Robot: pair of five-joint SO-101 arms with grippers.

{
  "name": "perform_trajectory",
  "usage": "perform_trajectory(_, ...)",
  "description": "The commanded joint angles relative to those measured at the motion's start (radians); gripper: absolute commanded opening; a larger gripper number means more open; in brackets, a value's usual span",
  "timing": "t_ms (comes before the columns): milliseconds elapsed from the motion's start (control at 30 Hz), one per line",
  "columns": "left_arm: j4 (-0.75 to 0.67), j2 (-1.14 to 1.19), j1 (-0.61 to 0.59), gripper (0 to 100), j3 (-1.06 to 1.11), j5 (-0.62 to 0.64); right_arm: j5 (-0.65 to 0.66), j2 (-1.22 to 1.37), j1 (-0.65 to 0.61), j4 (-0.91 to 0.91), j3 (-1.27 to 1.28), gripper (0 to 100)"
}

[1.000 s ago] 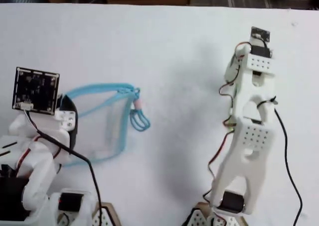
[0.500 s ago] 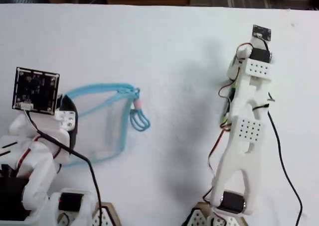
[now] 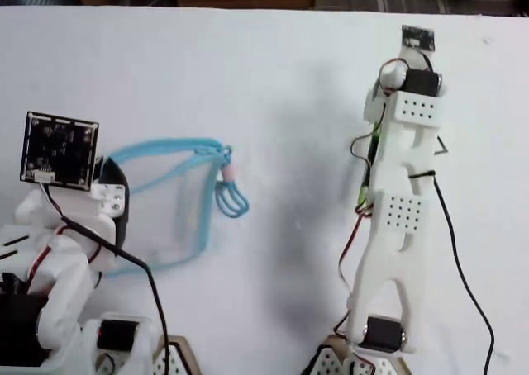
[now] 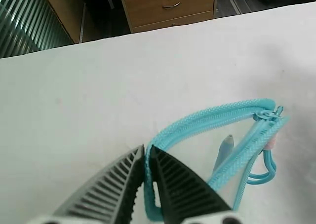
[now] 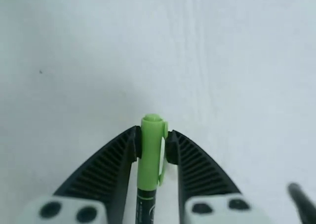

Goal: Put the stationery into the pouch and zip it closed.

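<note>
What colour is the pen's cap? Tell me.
Light green cap, best in the right wrist view.

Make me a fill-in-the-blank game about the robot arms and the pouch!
1. The right gripper is shut on a ____ pen.
2. The left gripper pinches the pouch by its ____ edge.
3. Its zipper is ____, not zipped closed.
Missing words: green; blue; open.
</note>
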Motion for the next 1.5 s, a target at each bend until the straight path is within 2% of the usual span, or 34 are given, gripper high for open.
perform_trajectory(0, 0.034, 0.004, -0.002, 3, 0.041, -0.005, 0.002, -0.143, -0.024, 0.024, -0.017, 1.6)
perform_trajectory(533, 0.034, 0.004, -0.004, 2, 0.041, -0.005, 0.005, -0.558, -0.191, 0.027, 0.032, 1.6)
perform_trajectory(667, 0.034, 0.004, -0.004, 2, 0.041, -0.005, 0.005, -0.743, -0.222, 0.027, 0.275, 1.6)
perform_trajectory(833, 0.034, 0.004, -0.004, 2, 0.041, -0.005, 0.009, -1.044, -0.246, 0.022, 0.752, 1.6)
perform_trajectory(1000, 0.032, 0.004, -0.004, 2, 0.041, -0.005, 0.109, -1.285, -0.242, 0.022, 1.112, 1.6)
perform_trajectory(1267, 0.029, 0.004, -0.002, 2, 0.041, -0.005, 0.114, -1.458, -0.249, 0.016, 1.557, 1.7)
perform_trajectory(1400, 0.031, 0.004, -0.002, 2, 0.041, -0.005, 0.107, -1.509, -0.249, -0.038, 1.659, 1.7)
perform_trajectory(1467, 0.031, 0.004, -0.002, 2, 0.041, -0.005, 0.055, -1.552, -0.249, -0.104, 1.691, 1.7)
